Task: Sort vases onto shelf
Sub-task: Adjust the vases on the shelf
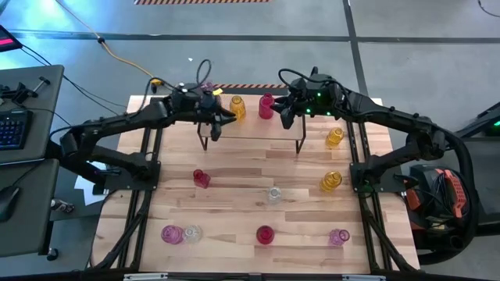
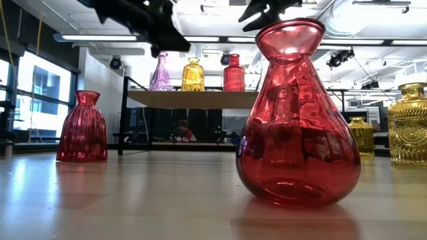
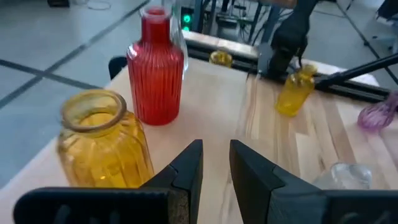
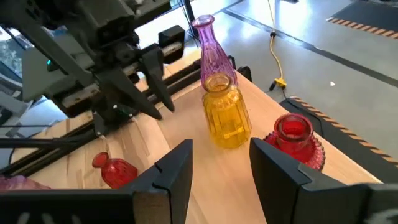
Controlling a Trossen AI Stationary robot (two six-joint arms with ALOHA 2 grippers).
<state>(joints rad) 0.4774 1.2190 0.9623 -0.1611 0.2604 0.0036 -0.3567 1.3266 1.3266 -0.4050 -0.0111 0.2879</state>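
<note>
With 4 vases (image 1: 237,107) on the shelf (image 1: 254,133) at upper centre of the high view, the left hand (image 1: 216,117) and right hand (image 1: 287,114), both slightly spread and empty, could topple them.

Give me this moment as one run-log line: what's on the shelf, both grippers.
shelf: purple vase, yellow vase, red vase, clear vase | left gripper: empty, over shelf | right gripper: empty, over shelf
</note>
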